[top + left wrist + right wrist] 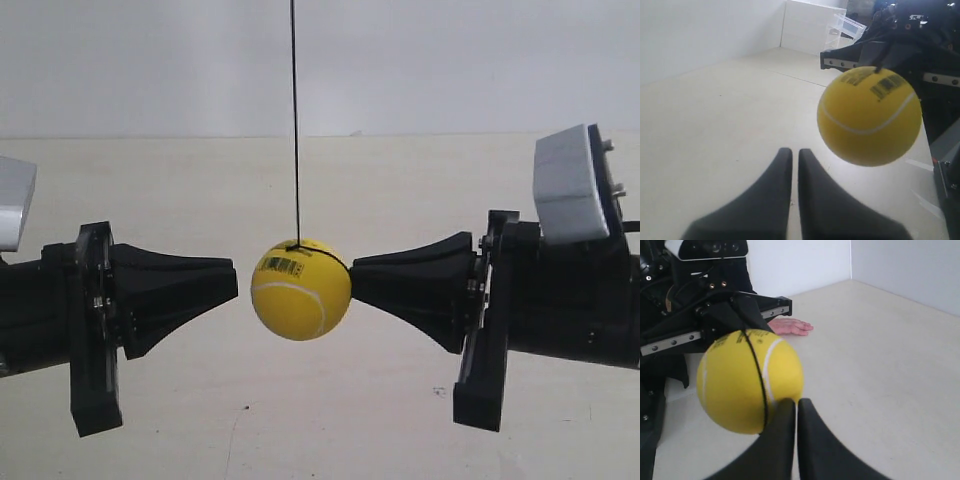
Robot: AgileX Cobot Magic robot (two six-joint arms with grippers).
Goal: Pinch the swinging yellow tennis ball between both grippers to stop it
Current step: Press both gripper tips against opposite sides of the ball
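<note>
The yellow tennis ball [300,290] hangs on a thin black string [296,120] above the pale table, its barcode label facing up. Shut to a narrow slit, my right gripper [796,401] has its tips touching the ball [747,382]; it is the arm at the exterior view's right [354,275]. My left gripper [791,151] is also shut and holds nothing. The ball [869,117] floats just ahead of it and to one side. In the exterior view a small gap separates this gripper's tip [236,283] from the ball.
A person's hand [790,326] rests on the table behind the left arm. White storage boxes [812,27] stand at the far wall. The beige tabletop [320,410] spreads beneath both arms.
</note>
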